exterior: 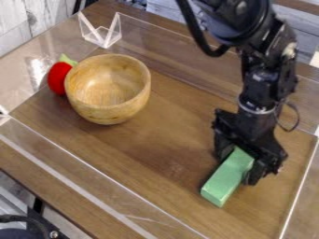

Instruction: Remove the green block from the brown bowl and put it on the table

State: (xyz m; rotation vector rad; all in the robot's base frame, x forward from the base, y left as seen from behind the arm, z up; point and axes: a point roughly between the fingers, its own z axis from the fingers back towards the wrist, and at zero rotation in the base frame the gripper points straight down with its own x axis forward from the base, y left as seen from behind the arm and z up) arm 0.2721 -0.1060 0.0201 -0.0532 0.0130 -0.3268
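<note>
The gripper (245,161) points straight down at the right side of the table (149,149), its black jaws spread wide and standing on either side of the upper end of the green block (228,178) without clamping it; whether a fingertip brushes the block cannot be told. The green block lies flat on the wood-grain tabletop, its long axis running diagonally from the gripper toward the near edge, well apart from the brown bowl (108,88). The bowl sits upright toward the left of the table with nothing inside. Pressed against the bowl's far-left wall is a red round toy with a green top (59,76). A folded clear plastic piece (100,31) stands near the far edge, and a low clear acrylic border (137,201) runs along the table's rim.
</note>
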